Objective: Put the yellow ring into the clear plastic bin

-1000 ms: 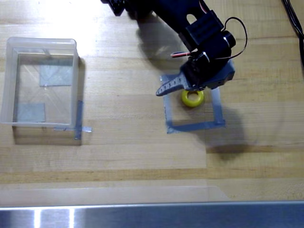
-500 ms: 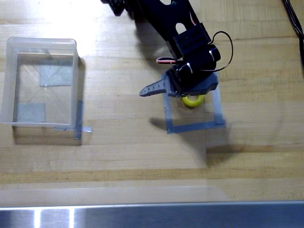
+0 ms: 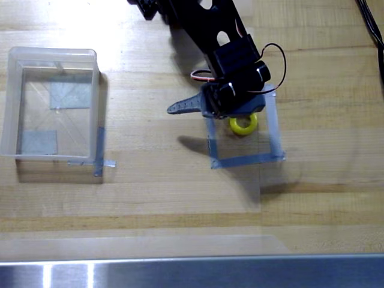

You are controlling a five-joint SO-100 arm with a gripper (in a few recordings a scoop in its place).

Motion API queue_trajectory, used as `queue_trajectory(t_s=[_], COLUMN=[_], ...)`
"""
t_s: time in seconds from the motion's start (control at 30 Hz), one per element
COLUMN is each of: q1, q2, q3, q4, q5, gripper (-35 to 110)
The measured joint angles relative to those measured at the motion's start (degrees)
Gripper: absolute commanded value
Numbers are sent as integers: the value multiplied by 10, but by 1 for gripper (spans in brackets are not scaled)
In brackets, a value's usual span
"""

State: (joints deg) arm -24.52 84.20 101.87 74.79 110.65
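Observation:
The yellow ring lies on the wooden table inside a grey tape square, its upper edge tucked under the arm's grey jaw body. My gripper hovers just above and to the left of the ring, open. One dark finger sticks out to the left and nothing sits between the jaws. The clear plastic bin stands at the far left, with grey tape patches showing through its base and nothing inside.
The black arm reaches down from the top centre. A black cable runs along the top right corner. A metal strip borders the table's front edge. Bare wood lies between the bin and the tape square.
The gripper has shifted left and slightly down across the tape square, its shadow sliding left with it. The yellow ring has stayed in place on the table.

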Motion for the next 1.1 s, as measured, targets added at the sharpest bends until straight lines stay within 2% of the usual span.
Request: queue_trajectory(t_s=[0.3,0.73,1.1], q1=[-22,-24,-22], q2=[0,-7,-7], q3=[0,38,97], q4=[-49,-69,-162], q5=[0,4,4], gripper=[57,57,57])
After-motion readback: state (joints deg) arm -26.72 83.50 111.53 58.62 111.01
